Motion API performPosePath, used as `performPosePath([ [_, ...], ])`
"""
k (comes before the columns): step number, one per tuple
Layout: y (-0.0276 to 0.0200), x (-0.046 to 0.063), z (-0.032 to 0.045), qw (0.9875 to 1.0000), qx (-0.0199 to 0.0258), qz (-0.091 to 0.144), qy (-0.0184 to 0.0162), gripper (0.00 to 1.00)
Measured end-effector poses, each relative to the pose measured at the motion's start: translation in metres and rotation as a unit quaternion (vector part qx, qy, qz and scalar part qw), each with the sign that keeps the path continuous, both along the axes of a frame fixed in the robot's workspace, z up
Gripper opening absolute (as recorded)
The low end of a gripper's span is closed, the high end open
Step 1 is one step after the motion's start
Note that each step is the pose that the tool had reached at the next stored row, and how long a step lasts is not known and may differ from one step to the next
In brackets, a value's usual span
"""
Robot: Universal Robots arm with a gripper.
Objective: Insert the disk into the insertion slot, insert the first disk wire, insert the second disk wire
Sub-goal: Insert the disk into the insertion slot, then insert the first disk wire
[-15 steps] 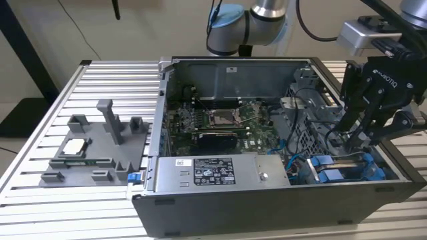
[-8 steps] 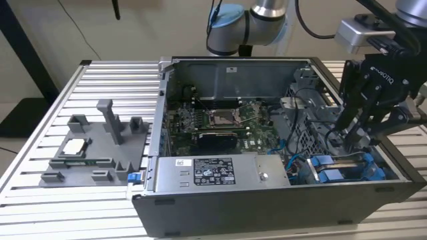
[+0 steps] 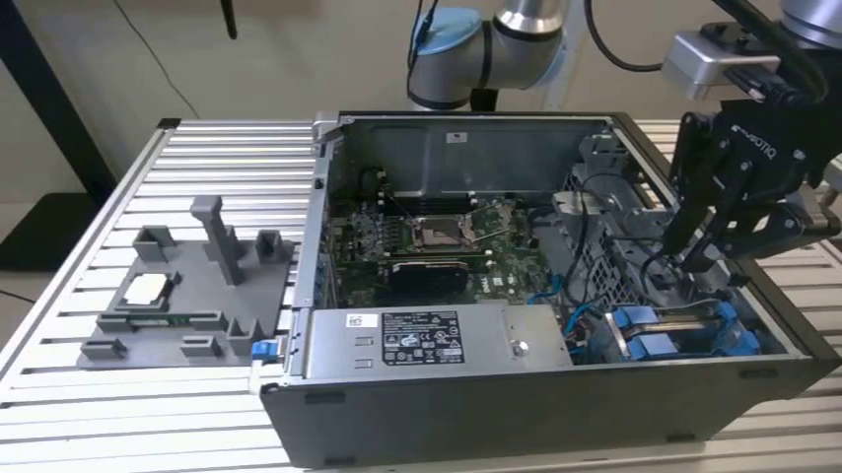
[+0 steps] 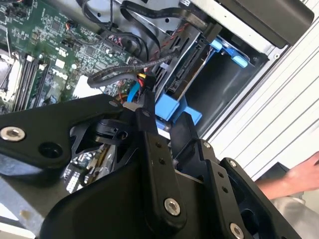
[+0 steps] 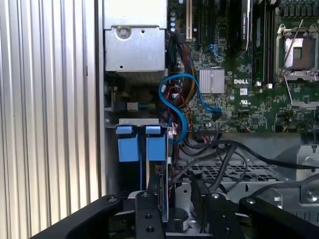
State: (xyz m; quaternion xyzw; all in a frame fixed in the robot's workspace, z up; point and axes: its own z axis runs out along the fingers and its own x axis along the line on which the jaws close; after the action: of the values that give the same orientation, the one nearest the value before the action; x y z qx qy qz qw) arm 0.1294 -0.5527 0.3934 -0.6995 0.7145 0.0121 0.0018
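On the exterior view's left, a grey fixture tray [image 3: 172,296] lay on the slatted table [image 3: 211,148], just beside the open PC case [image 3: 526,414]. Inside the case the green motherboard [image 3: 435,232] sat toward the far wall, and the power supply [image 3: 421,340] ran along the near wall. Further right, a blue cable [image 5: 174,94] looped between the motherboard and the drive bays. In the near right corner the disk [image 3: 684,320] sat in the insertion slot [image 5: 137,121], with the blue ends of its carrier showing at the slot's edge. The gripper [image 3: 687,258] hung over that corner, pointing down into the case, close above the disk's blue end. Whether it touched could not be told. Its fingers [image 5: 149,209] stood spread with a gap between them in both wrist views. In the second wrist view a person's hand [image 4: 299,177] lay outside the case, beyond the table's slats.
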Motion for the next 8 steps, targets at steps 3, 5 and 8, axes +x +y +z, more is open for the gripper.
performPosePath([
  [3, 0.0009, 0.0009, -0.0002, 1.0, 0.0005, 0.0, 0.0, 0.4],
  [5, 0.0015, 0.0009, -0.0006, 1.0, 0.0008, 0.0, 0.0, 0.4],
  [8, 0.0017, 0.001, -0.002, 1.0, 0.0082, 0.0, 0.0, 0.4],
])
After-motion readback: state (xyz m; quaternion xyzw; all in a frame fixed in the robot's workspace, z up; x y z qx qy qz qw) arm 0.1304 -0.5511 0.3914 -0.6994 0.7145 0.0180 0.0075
